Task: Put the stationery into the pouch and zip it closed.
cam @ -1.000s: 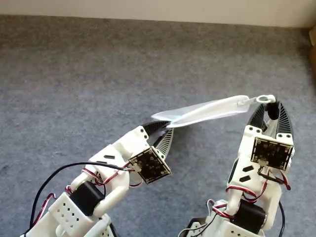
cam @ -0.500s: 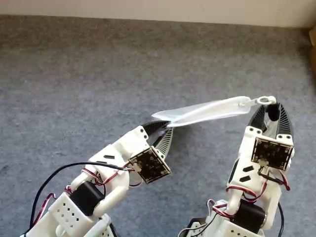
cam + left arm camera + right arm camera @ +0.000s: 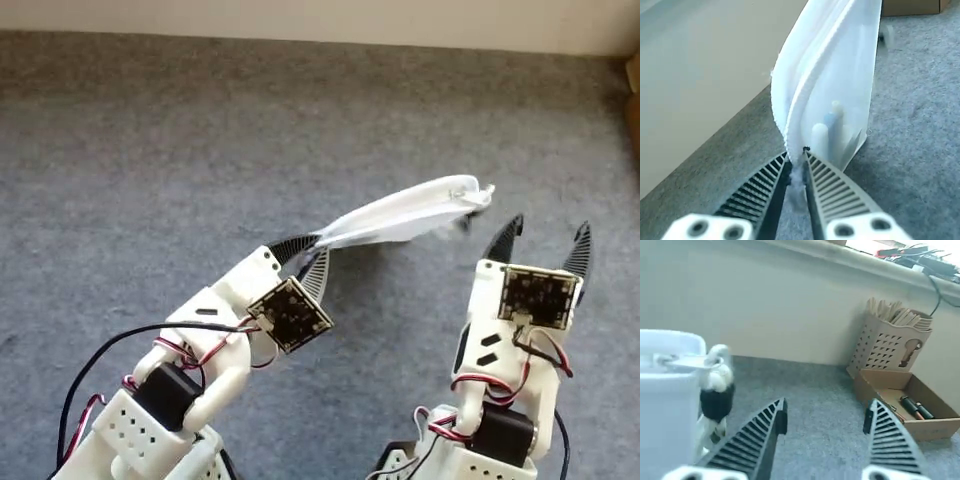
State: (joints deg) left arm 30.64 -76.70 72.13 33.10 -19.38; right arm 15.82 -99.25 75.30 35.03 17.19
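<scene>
**A:** From above, what does the left hand [image 3: 308, 258] have?

**B:** It is clamped on one end of the pouch [image 3: 400, 213]. The pouch juts out in the air over the worktop [image 3: 150, 150], with its far end toward the right hand [image 3: 545, 238].

**A:** And the right hand?

**B:** Its fingers are wide apart with nothing between them, and it sits near the pouch's far end without touching it. A dark pull [image 3: 465, 222] hangs at that end, blurred. Grey worktop stretches ahead of both arms to a pale wall [image 3: 300, 18].

**A:** The left wrist view?

**B:** The two fingers [image 3: 832, 180] meet on the pouch's [image 3: 840, 65] seam end. The pouch runs straight away from them, edge on. Stationery [image 3: 827, 131] shows through its clear side, bunched at the gripped end. The wall is on one side and the worktop on the other, with a box [image 3: 912, 6] corner beyond.

**A:** The right wrist view?

**B:** The right hand [image 3: 826, 412] gapes and holds nothing. The pouch's [image 3: 665, 385] end stands beside one finger, and the black pull [image 3: 717, 390] dangles from it, just beside that fingertip and apart from it. Past the other finger, well apart, the box [image 3: 935, 427] holds pens [image 3: 912, 407]. A slotted basket [image 3: 890, 342] stands behind it against the wall.
</scene>
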